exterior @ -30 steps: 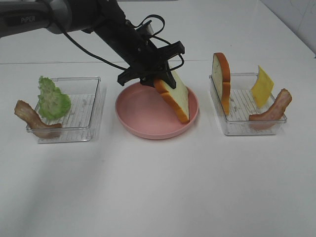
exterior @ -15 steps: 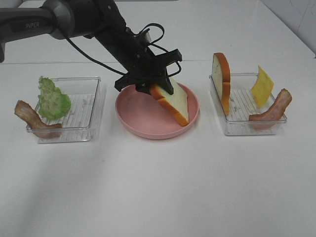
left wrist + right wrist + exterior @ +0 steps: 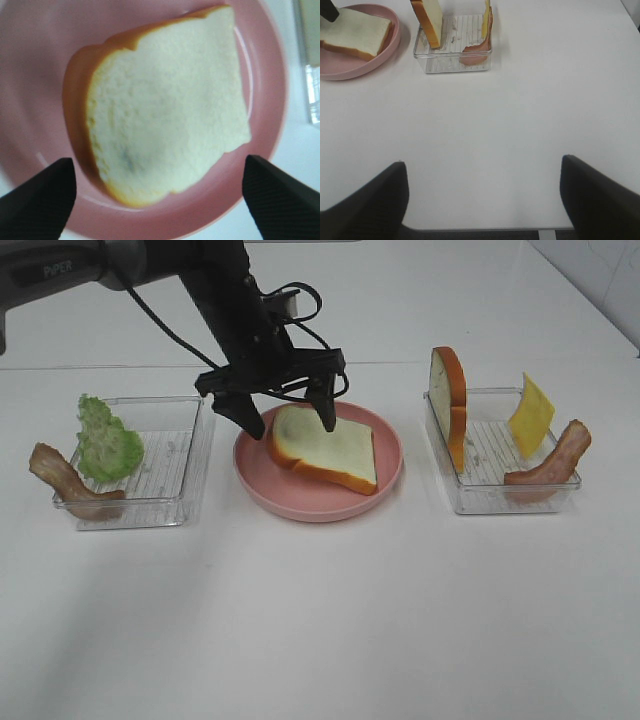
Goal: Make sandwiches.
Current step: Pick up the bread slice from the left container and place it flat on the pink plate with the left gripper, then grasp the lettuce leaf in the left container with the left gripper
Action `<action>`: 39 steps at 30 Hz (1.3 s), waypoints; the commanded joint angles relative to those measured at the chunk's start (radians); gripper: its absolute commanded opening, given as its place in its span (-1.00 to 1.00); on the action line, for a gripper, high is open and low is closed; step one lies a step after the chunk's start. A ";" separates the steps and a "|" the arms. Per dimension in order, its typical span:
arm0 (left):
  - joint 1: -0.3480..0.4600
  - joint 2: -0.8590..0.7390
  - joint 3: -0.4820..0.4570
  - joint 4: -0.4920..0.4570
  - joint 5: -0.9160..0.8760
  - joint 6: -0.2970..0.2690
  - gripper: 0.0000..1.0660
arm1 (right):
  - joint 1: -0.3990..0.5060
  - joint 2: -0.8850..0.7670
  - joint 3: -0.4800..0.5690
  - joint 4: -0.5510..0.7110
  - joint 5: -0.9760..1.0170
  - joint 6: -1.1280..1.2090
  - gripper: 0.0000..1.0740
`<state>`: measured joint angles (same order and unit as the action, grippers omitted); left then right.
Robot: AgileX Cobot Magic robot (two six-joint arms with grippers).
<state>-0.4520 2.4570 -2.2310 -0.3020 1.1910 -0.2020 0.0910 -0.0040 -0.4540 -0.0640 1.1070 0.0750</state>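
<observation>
Exterior high view: my left gripper [image 3: 291, 427], upper centre, hangs spread and empty over the bread slice [image 3: 325, 448], flat on the pink plate [image 3: 262, 480] as a base. My right gripper [image 3: 480, 167] sits parted, empty.

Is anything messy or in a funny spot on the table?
A little. The left bacon strip hangs over the wall of the left tray, partly outside it. The right bacon strip pokes over a corner of the right tray. The bread slice lies flat on the pink plate. Nothing looks spilled or broken.
</observation>
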 commanded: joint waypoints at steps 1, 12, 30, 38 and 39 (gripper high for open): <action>-0.001 -0.038 -0.022 0.132 0.109 -0.031 0.56 | 0.002 -0.029 0.004 0.004 -0.008 -0.011 0.49; 0.044 -0.247 0.026 0.285 0.128 -0.011 0.56 | 0.002 -0.029 0.004 0.004 -0.008 -0.011 0.49; 0.292 -0.403 0.310 0.405 0.126 0.085 0.56 | 0.002 -0.029 0.004 0.004 -0.008 -0.011 0.49; 0.292 -0.288 0.306 0.419 0.086 0.100 0.56 | 0.002 -0.029 0.004 0.004 -0.008 -0.011 0.49; 0.292 -0.277 0.306 0.418 0.074 0.096 0.56 | 0.002 -0.029 0.004 0.004 -0.008 -0.011 0.49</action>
<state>-0.1580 2.1610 -1.9270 0.1120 1.2200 -0.1050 0.0910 -0.0040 -0.4540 -0.0640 1.1070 0.0700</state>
